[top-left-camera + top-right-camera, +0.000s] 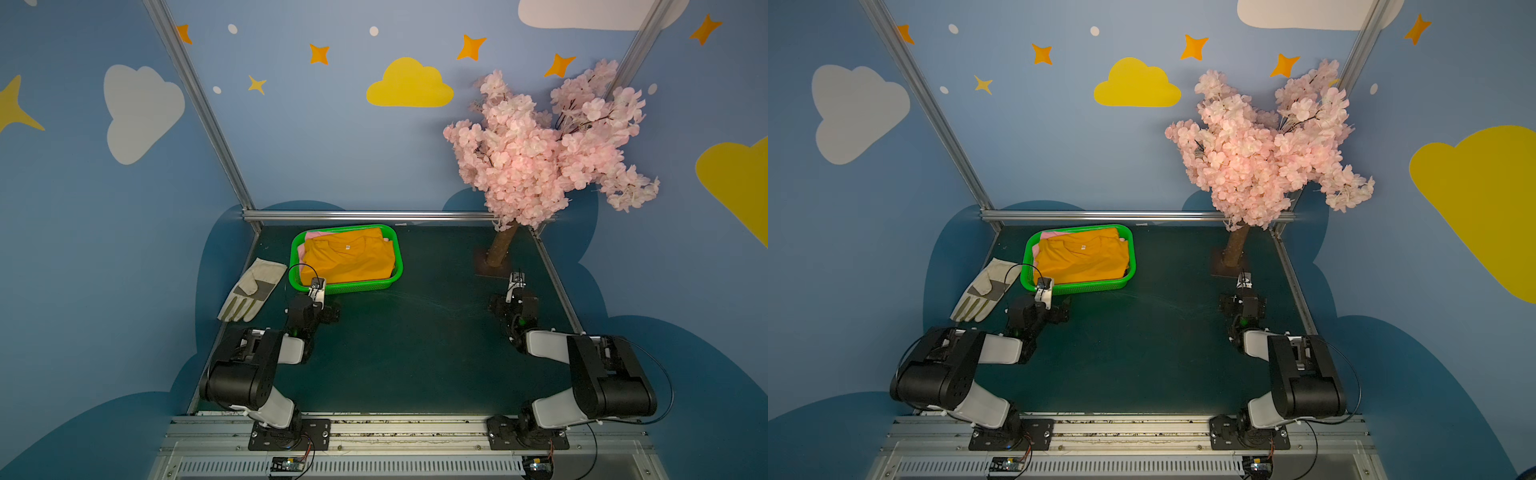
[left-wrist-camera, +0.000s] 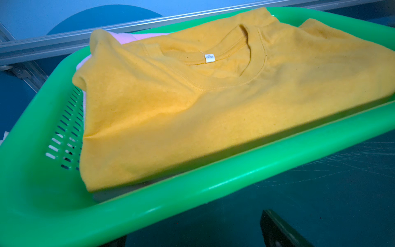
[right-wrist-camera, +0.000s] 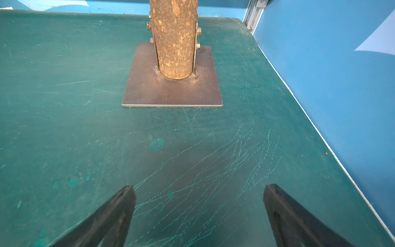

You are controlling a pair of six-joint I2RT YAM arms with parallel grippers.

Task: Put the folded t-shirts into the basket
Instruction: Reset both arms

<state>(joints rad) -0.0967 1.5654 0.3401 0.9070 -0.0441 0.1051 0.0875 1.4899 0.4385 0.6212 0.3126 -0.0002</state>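
Shallow bright green perforated plastic basket (image 1: 357, 286) set at eleven o'clock on dark green table (image 1: 415, 353). Mustard yellow folded tee (image 1: 349, 259) seen on top inside, light pink folded tee (image 1: 312, 235) beneath; others hidden. No shirt seen outside. Left gripper (image 1: 316, 289) spread, empty, at basket's seven o'clock. Right gripper (image 1: 515, 282) spread, empty, at table's two o'clock. Loading judged done; only withdrawal called for.

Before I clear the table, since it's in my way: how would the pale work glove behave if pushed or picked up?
The work glove lies flat and limp, so it would probably flop if lifted by one edge. Pushed, it likely slides or bunches, not rolls. Thin cloth suggests it is light.
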